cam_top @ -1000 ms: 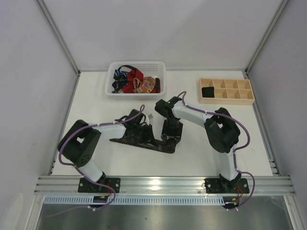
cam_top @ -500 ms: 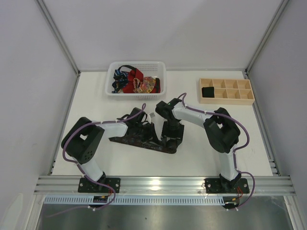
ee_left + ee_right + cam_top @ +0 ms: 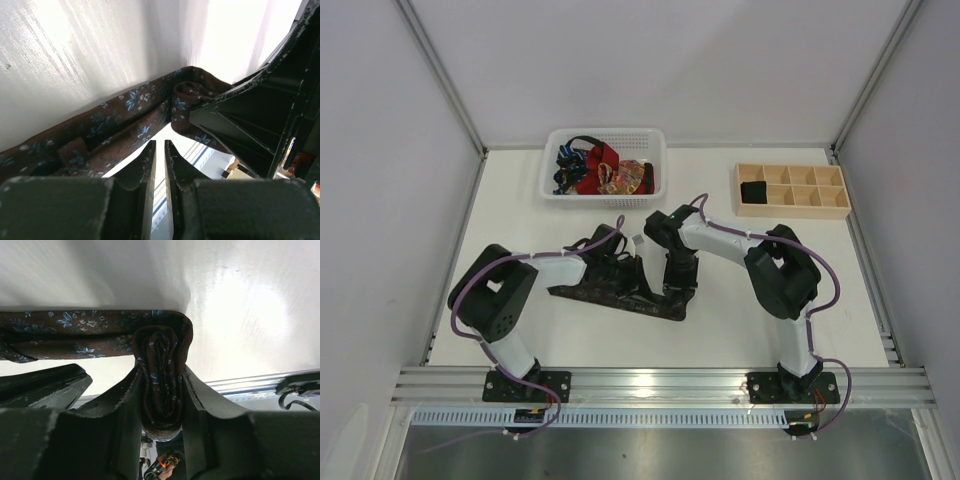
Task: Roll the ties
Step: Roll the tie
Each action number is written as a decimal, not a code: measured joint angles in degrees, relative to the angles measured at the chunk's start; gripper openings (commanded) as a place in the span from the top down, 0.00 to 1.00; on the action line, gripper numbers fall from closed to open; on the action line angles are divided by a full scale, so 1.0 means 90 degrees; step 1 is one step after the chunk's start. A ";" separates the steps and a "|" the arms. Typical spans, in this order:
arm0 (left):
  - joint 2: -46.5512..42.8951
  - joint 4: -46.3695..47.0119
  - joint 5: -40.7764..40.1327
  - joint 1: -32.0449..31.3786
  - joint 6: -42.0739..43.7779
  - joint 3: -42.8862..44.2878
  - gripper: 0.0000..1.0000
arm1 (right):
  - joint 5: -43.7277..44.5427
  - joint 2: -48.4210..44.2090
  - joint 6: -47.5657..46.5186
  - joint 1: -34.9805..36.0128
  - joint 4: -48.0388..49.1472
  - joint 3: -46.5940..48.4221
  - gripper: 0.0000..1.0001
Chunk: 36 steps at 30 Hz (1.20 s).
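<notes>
Right wrist: right pincer [image 3: 161, 377] pinching brown tie's [image 3: 75, 335] rolled end; left pincer [image 3: 159, 150] nearly pressed together.

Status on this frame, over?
Right gripper jaws clamped on brown tie, rolled end. Left gripper jaws near shut, empty, at the flat stretch. Basket and tray far off.

A dark brown patterned fabric necktie [image 3: 600, 292] lies on the white worktop [image 3: 740, 325] just beyond my two bases, running left to right. Its right end is wound into a roll [image 3: 161, 385] held between my right jaws. My left jaws sit just left of them, at the necktie's middle stretch. Farther back, a white plastic mesh basket [image 3: 552, 188] holds a heap of other ties [image 3: 600, 170]. To its right stands a pale wooden compartment tray [image 3: 790, 209], with a small black bundle [image 3: 753, 191] in its near-left compartment
</notes>
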 measured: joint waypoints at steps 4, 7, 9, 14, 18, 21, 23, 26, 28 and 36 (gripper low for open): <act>0.0000 0.0002 0.0002 0.0000 0.0002 0.0000 0.83 | 0.0301 0.0000 0.0002 0.0041 -0.0204 0.0063 0.69; 0.0000 0.0002 0.0000 0.0000 0.0002 0.0000 0.83 | 0.0593 0.0000 0.0002 0.0114 -0.0418 0.0114 0.73; 0.0015 0.0005 0.0000 0.0000 0.0005 0.0000 0.83 | 0.0818 0.0000 0.0000 0.0170 -0.0590 0.0124 0.74; 0.0039 0.0022 -0.0007 0.0002 0.0005 0.0000 0.83 | 0.1299 0.0000 -0.0044 0.0257 -0.0874 0.0112 0.73; 0.0022 0.0027 -0.0100 0.0002 0.0024 -0.0005 0.83 | 0.1710 0.0017 -0.0090 0.0282 -0.0964 0.0097 0.73; -0.0085 -0.0002 -0.0177 0.0015 0.0070 -0.0039 0.83 | 0.2050 0.0114 -0.0131 0.0284 -0.0986 0.0049 0.72; -0.0185 0.0007 -0.0199 0.0036 0.0080 -0.0087 0.83 | 0.2251 0.0231 -0.0172 0.0284 -0.1066 0.0012 0.72; -0.0321 0.0027 -0.0223 0.0121 0.0109 -0.0250 0.83 | 0.2548 0.0379 -0.0279 0.0289 -0.1241 0.0012 0.71; -0.0376 0.0032 -0.0238 0.0197 0.0129 -0.0379 0.83 | 0.2756 0.0444 -0.0352 0.0289 -0.1316 0.0012 0.70; -0.0588 0.0053 -0.0291 0.0452 0.0153 -0.0714 0.83 | 0.3650 0.0835 -0.0680 0.0282 -0.1581 0.0022 0.65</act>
